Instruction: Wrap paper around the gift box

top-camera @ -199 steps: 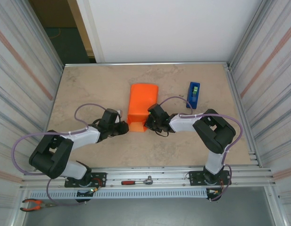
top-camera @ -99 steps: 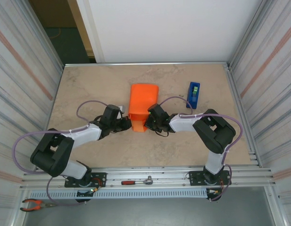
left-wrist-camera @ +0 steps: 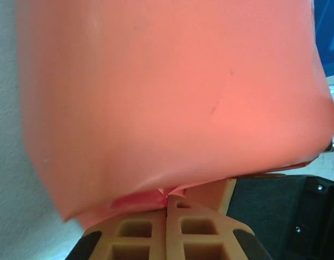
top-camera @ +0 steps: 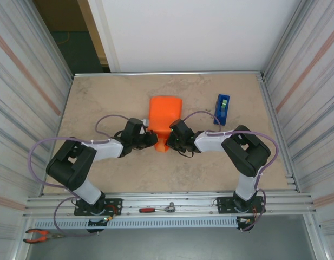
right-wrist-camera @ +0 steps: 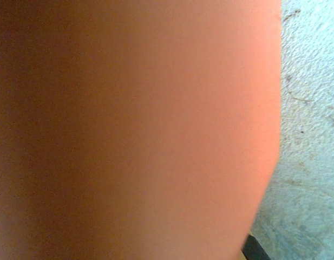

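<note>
Jaws on your left gripper (left-wrist-camera: 167, 197) are pressed together. The paper (left-wrist-camera: 167, 97) puckers right at their tips, so its edge looks pinched there. Your right gripper (top-camera: 169, 142) is closed too, hard against the paper's near right corner; you cannot tell whether it holds any. From above, the orange paper lies as a narrow folded bundle in the middle of the table (top-camera: 102, 103), with both grippers at its near end and a blue tape dispenser (top-camera: 223, 109) to its right.
</note>
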